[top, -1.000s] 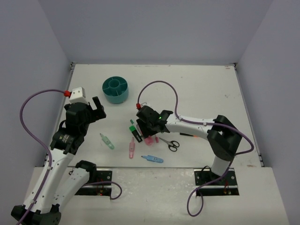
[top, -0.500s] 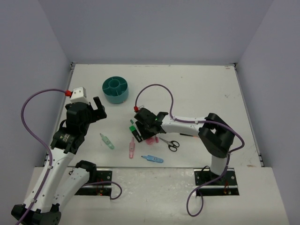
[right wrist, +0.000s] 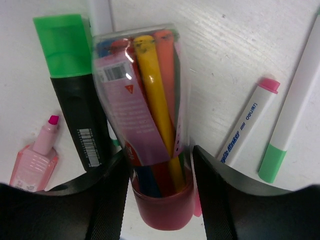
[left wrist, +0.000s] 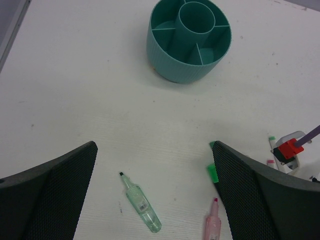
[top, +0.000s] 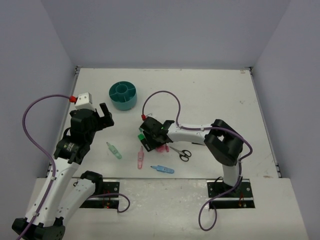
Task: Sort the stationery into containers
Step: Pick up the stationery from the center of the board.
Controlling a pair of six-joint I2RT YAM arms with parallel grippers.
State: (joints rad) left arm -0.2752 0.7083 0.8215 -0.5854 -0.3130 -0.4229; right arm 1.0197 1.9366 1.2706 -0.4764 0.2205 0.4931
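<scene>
Looking into the round teal plastic organizer (left wrist: 180, 70), we find every compartment and the central cup bare, so by our reckoning nothing is sorted yet and the whole job lies ahead. In the top view it stands at about 11 o'clock on the white table (top: 210, 95).

The stationery lies loose toward 5 o'clock of it: a translucent green highlighter (top: 114, 150), a pink highlighter (top: 140, 158), a blue marker (top: 162, 169) and the small black-handled scissors (top: 181, 153).

Over to the right gripper (right wrist: 159, 155). Its fingers (right wrist: 100, 200) stand roughly half open, straddling a clear plastic pack of coloured pens (right wrist: 145, 100) that appears to rest on the table. They sit close against its sides, but we cannot tell whether they pinch it. A black marker with a green cap (right wrist: 75, 90) lies just beside at 9 o'clock, and two thin white pens (right wrist: 247, 122) at 3 o'clock.

The left gripper (left wrist: 153, 145) hangs wide open and holds nothing, at 7 o'clock of the organizer.
</scene>
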